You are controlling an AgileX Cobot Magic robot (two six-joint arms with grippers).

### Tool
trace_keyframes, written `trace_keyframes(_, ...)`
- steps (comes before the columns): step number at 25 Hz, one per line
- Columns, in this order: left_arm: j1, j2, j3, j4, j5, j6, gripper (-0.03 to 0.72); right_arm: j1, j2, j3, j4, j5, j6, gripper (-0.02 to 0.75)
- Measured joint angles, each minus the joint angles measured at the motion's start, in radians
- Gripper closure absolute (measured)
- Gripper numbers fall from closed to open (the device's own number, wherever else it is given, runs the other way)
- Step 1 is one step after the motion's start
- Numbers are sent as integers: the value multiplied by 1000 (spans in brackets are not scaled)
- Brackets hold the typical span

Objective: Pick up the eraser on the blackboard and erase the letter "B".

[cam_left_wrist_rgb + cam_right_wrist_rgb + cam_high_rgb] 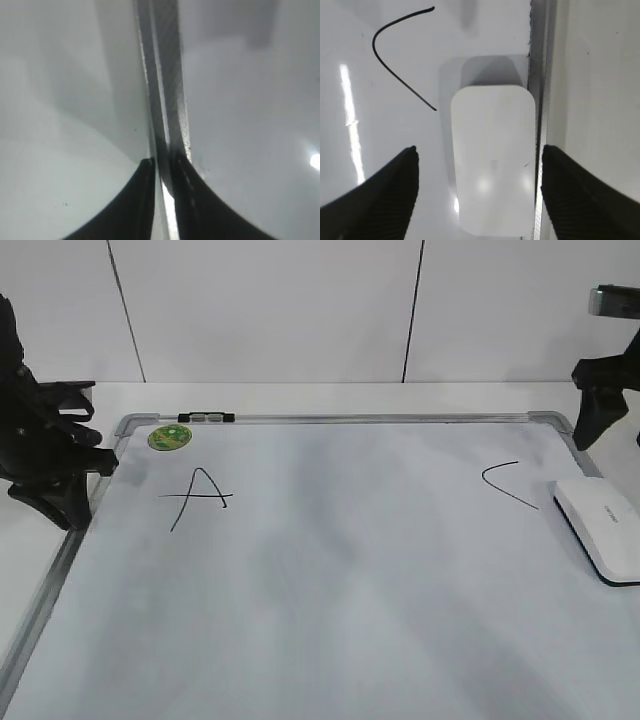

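Between A and C no B is visible; eraser lies at the board's right edge.

Right pincer hangs spread above the eraser, one finger over the board, the other out past the frame. Lowered like this, that outer finger could catch the frame rail, which the eraser sits just beside, and skew or knock the eraser. A wipe begun near C could smear it. Left pincer sits pressed together at the left frame.
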Motion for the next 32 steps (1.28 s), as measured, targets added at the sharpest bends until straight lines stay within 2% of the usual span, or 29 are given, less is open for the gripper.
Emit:
trace_keyframes(1,0,0,0,7,0,5,585,0,-8,0,0,0,5,155)
trace_keyframes(5,0,0,0,36,0,10,404,0,-48,0,2,2,28,157)
trace_keyframes(8,0,0,-13,53,11,10,340,0,-85,0,8,4,32,164)
trace_keyframes(16,0,-69,-123,65,187,15,326,0,-227,4,24,8,35,166)
trace_keyframes(23,0,-189,-124,51,214,17,327,0,-418,92,26,12,37,166)
trace_keyframes(27,0,-292,-47,49,215,17,327,0,-548,216,26,17,37,166)
trace_keyframes(32,0,-471,115,53,223,17,327,0,-721,399,30,23,37,166)
